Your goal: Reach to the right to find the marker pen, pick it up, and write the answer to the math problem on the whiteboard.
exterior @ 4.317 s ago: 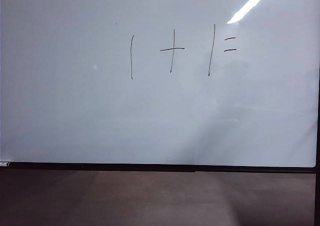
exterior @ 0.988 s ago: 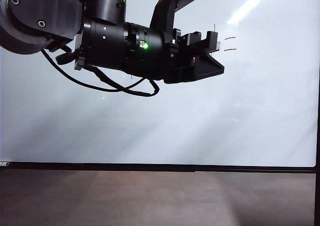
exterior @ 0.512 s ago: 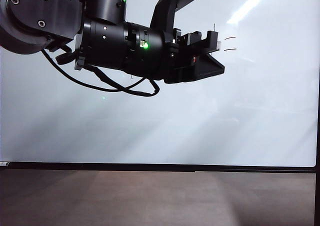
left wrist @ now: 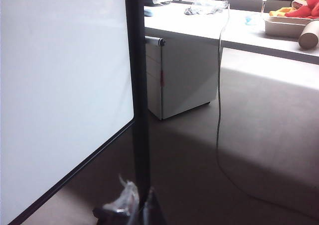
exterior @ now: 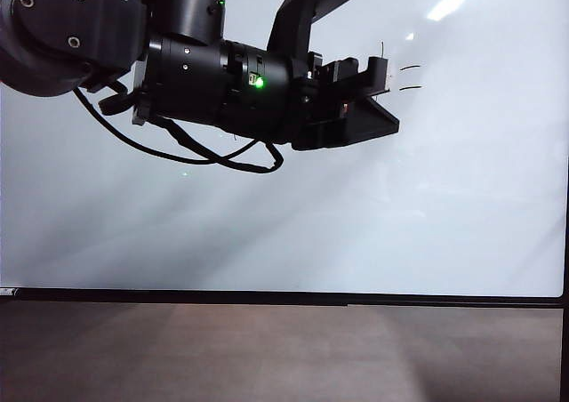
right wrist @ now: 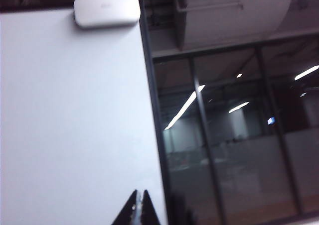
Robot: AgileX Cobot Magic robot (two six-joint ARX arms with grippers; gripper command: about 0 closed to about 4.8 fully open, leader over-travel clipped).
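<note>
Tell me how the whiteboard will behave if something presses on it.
The whiteboard looks glossy, mirroring a ceiling light, so a tip probably slides easily. Its big panel in a thin frame might flex or sway; its support is hidden. The left tool hangs before it by the equals sign; the right tool, shut, is near its edge.

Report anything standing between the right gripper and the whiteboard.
Nothing visible does: the shut right gripper points at the bare edge of the whiteboard. But the left arm hangs across the math problem, with the left gripper beside its equals sign.
</note>
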